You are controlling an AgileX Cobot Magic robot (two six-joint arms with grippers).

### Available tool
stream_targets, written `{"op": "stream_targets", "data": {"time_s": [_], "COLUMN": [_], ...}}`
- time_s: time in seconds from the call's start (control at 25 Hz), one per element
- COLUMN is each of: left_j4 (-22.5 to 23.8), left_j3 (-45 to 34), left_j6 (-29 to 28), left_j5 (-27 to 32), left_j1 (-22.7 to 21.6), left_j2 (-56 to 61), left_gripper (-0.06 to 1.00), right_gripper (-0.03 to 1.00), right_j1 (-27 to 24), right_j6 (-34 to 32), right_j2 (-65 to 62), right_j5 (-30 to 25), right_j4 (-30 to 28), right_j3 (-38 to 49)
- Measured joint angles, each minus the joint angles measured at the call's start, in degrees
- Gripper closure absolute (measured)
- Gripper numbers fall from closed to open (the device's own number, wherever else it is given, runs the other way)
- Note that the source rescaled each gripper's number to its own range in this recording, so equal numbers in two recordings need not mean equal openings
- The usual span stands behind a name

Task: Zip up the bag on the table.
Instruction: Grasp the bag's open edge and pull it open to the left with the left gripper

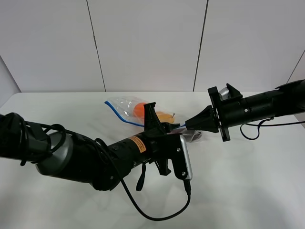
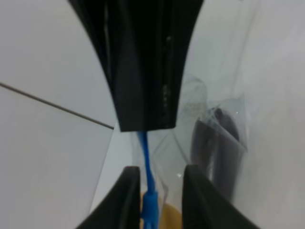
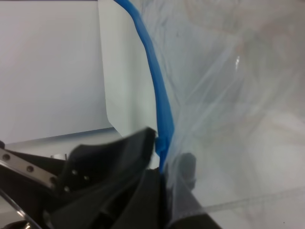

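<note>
The clear bag (image 1: 125, 109) lies on the white table (image 1: 248, 186), with the orange (image 1: 139, 110) showing through it. Its blue zipper strip (image 1: 125, 120) runs toward both grippers. My right gripper (image 1: 188, 126) is shut on the end of the strip (image 3: 159, 102); its closed black tip (image 2: 145, 121) also shows in the left wrist view. My left gripper (image 2: 157, 200) straddles the strip (image 2: 148, 191) with its fingers (image 2: 127, 200) slightly apart, close behind the right one. The purple eggplant (image 2: 217, 148) and a bit of yellow pear (image 2: 167, 217) show through the plastic.
The left arm (image 1: 95, 157) lies low across the front left of the table with a black cable (image 1: 157, 217) looping below it. The right arm (image 1: 257, 109) reaches in from the right. A white panelled wall (image 1: 152, 43) stands behind the table.
</note>
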State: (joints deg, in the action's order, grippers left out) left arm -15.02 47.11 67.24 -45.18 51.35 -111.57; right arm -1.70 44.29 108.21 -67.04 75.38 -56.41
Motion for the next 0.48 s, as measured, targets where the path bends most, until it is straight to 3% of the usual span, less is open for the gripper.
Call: {"op": "stream_targets", "data": {"time_s": [0.36,0.48], "left_j4": [0.3,0.4], "left_j3": [0.0,0.0], "left_j6": [-1.8,-3.3], "left_j5": [0.1,0.1], "left_j1": [0.0,0.0], "left_j2": [0.0,0.0], "left_gripper": [0.78,0.9], "right_gripper": [0.97,0.97], "right_j1": [0.0,0.0], "right_j6": [0.0,0.0], "right_j2": [0.0,0.0], "right_j5": [0.0,0.0], "right_j4": [0.0,-0.1], "right_j3": [0.0,0.0]}}
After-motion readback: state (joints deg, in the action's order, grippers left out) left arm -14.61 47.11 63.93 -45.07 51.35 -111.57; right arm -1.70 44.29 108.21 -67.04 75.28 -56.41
